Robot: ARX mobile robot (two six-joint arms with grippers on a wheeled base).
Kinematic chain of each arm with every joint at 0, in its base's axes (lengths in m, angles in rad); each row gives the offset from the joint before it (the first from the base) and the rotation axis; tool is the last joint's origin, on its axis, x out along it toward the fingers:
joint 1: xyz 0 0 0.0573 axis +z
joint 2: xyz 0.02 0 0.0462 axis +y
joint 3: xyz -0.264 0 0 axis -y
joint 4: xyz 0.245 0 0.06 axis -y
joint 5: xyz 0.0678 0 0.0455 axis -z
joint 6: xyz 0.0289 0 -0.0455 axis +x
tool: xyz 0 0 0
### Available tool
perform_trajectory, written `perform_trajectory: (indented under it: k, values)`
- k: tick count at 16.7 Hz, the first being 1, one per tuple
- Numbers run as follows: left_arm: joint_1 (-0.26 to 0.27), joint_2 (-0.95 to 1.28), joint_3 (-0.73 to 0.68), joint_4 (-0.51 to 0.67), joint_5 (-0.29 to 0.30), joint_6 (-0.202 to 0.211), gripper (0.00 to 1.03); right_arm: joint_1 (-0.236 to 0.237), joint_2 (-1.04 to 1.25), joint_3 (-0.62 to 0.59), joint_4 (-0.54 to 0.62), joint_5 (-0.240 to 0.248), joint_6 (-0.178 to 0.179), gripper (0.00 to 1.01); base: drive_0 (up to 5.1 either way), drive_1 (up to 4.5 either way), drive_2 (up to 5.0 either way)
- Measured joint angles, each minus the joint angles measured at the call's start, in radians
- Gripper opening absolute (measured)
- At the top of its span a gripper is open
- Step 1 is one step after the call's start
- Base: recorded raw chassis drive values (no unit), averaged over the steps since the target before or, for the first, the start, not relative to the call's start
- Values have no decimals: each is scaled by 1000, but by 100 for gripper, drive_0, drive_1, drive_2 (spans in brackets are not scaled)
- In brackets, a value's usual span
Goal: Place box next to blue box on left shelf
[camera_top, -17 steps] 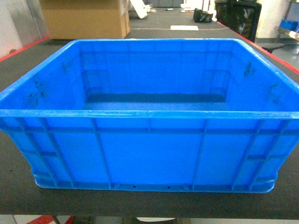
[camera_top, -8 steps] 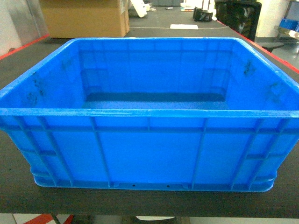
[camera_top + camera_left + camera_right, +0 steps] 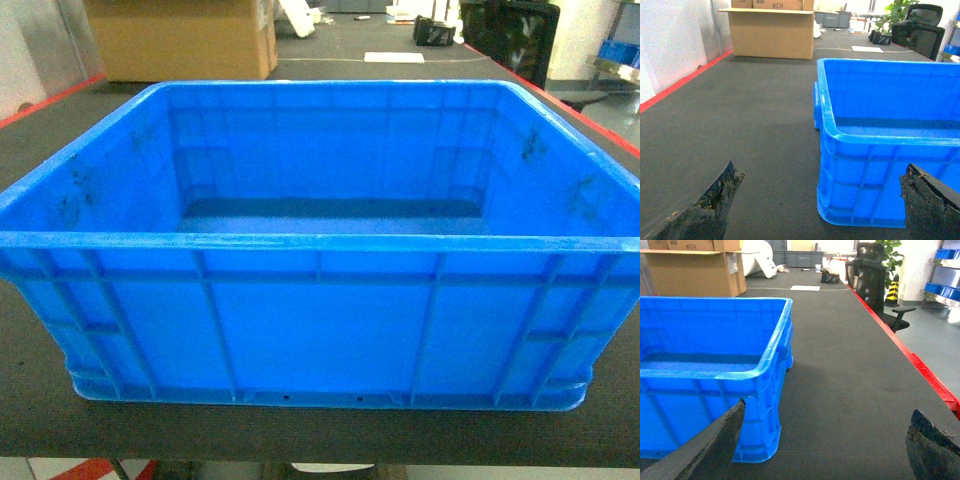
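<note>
The box (image 3: pixel 320 330), a large bright-blue ribbed crate with a thick rim, stands empty on a dark matted table (image 3: pixel 30 400) and fills the head view. My left gripper (image 3: pixel 821 170) is open, and the box's (image 3: pixel 875 170) near left corner lies between its worn fingers (image 3: pixel 715 200) without touching them. My right gripper (image 3: pixel 829 409) is open too, with the box's (image 3: pixel 705 390) near right corner between its fingers. Neither gripper shows in the head view. The left shelf is out of view.
A cardboard carton (image 3: pixel 185 40) stands at the table's far left. Red edging (image 3: pixel 920 370) runs along the table's right side, and another red strip (image 3: pixel 680 85) along its left. A black office chair (image 3: pixel 872 280) and a distant rack with blue bins (image 3: pixel 942 287) stand beyond the right edge.
The box sits very slightly higher in the head view than a second ago. Nothing has moved in the last half second.
</note>
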Motion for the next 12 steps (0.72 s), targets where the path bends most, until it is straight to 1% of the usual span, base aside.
perform_trajectory:
  k: [12]
  values:
    - [0,0,0,0,0,0,98,0,0,0,0,0,0,98,0,0,0]
